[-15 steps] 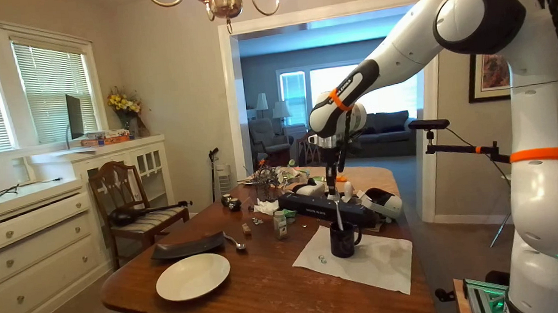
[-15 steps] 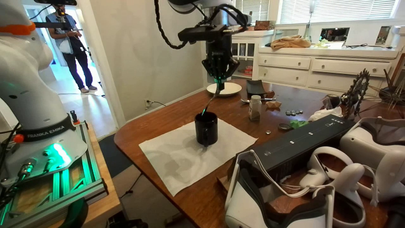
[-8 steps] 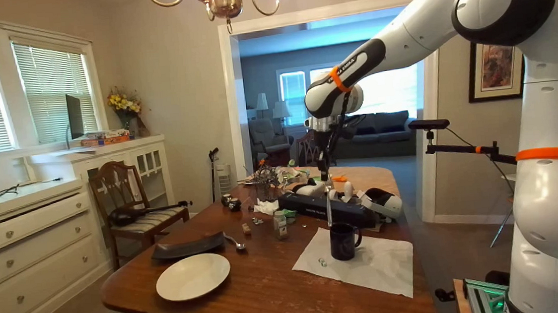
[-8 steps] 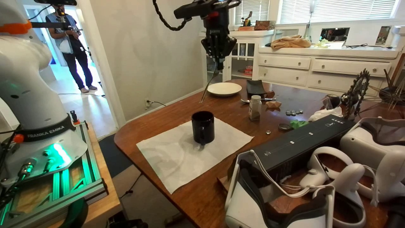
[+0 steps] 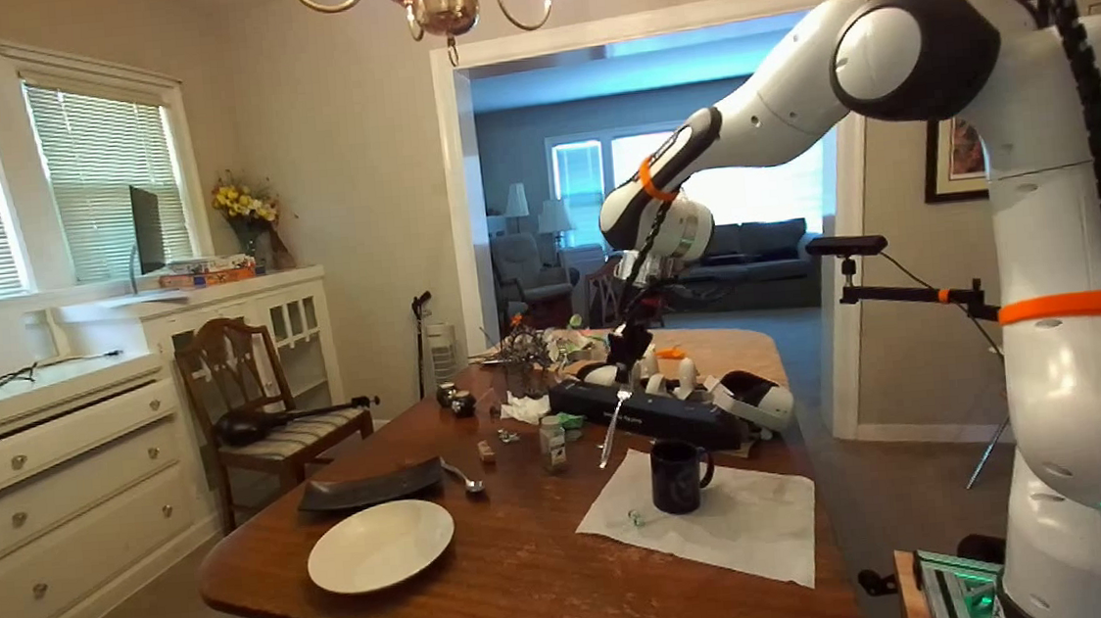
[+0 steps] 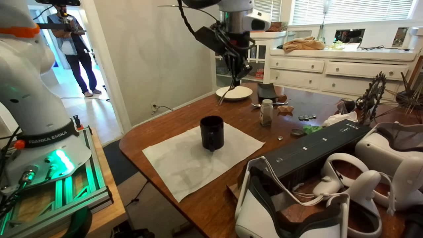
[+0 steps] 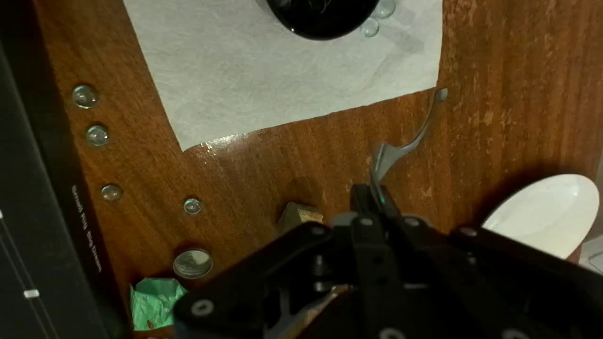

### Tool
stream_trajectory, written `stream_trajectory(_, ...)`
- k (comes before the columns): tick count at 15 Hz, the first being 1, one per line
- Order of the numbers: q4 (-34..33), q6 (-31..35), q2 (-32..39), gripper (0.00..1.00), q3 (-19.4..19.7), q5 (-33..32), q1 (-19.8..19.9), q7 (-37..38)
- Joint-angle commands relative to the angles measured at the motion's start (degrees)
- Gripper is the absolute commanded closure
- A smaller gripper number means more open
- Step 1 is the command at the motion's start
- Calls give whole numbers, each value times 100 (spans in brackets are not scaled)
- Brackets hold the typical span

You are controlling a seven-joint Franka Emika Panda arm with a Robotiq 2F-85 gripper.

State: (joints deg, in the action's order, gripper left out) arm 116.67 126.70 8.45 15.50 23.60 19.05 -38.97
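Though glossy, scuffed tbl point(image 5: 531, 556) w/ wht sheet point(image 5: 755, 538) in beige-walled rm point(image 5: 353, 167).

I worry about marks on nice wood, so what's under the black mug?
The black mug stands on a white sheet spread on the wooden table; the patch directly beneath the mug's base is covered and unseen.

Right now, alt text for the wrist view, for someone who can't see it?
The end effector, shut on a slim metal utensil, hangs above a wooden table. At the top edge, part of a black mug shows on a white sheet, two clear beads beside it. A dark box runs down the left side; a white plate lies at right.
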Motion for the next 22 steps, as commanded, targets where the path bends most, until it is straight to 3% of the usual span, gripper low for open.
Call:
stream_trajectory(1, -465, 234, 844, 99, -166, 1037, 336, -429)
stream_trajectory(9, -1781, 84, 2046, 99, -640, 2062, 944, -490)
stream_trajectory(17, -3231, -1027, 3325, 99, -1051, 2022, 1274, -542)
stream_trajectory(22, -3383, -1214, 3673, 99, -1042, 1805, 1242, -509)
